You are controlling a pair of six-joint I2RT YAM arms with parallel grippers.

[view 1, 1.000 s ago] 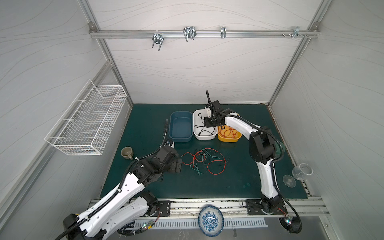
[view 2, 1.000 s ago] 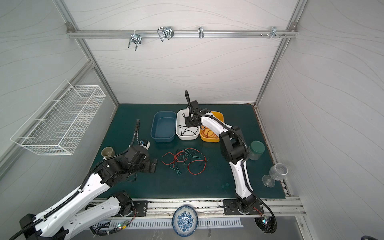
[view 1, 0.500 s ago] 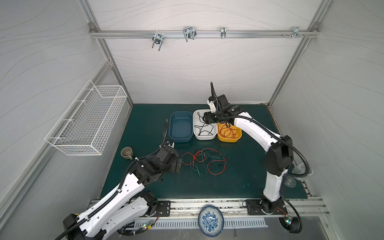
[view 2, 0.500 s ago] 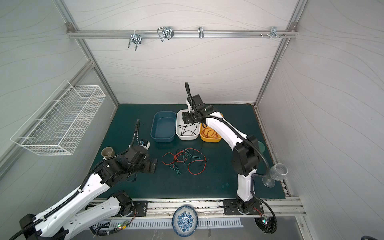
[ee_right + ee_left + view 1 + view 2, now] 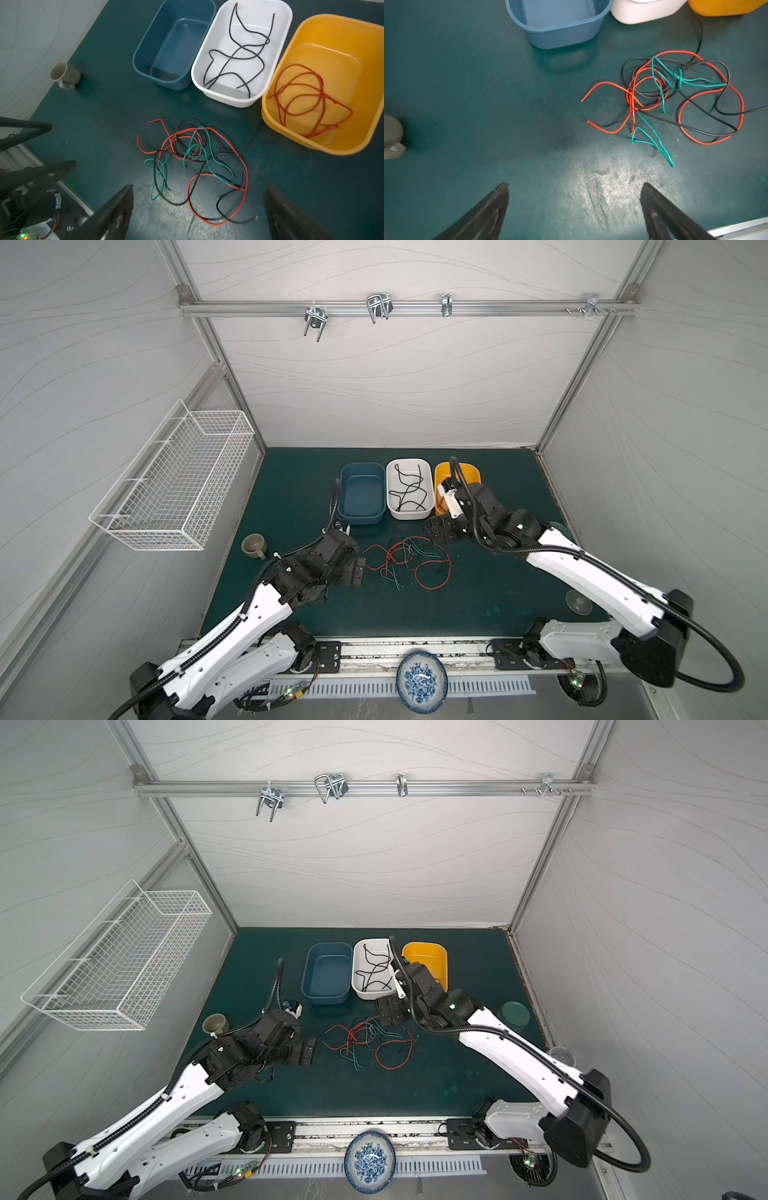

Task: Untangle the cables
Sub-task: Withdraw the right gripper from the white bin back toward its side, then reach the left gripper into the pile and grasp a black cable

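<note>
A tangle of red, black and teal-green cables point(image 5: 409, 562) point(image 5: 370, 1042) point(image 5: 675, 93) point(image 5: 197, 166) lies on the green mat in front of three tubs. More black cables point(image 5: 239, 52) lie loose in the white tub point(image 5: 245, 101). Red cables point(image 5: 301, 99) lie in the yellow tub point(image 5: 270, 116). My right gripper point(image 5: 440, 533) point(image 5: 198, 189) hangs open at the tangle's far right edge and grips nothing. To the left of the tangle my left gripper point(image 5: 355, 572) point(image 5: 574, 187) stands open over bare mat, apart from the cables.
An empty blue tub point(image 5: 361, 516) stands left of the white one. A beige mug point(image 5: 253, 546) sits at the mat's left edge below a wire basket point(image 5: 174, 485). A glass point(image 5: 577, 601) and a teal lid point(image 5: 514, 1013) are on the right, and a patterned plate point(image 5: 422, 680) at the front.
My right arm has drawn back from above the white tub to the tangle and its jaws have opened. The left arm has not moved.
</note>
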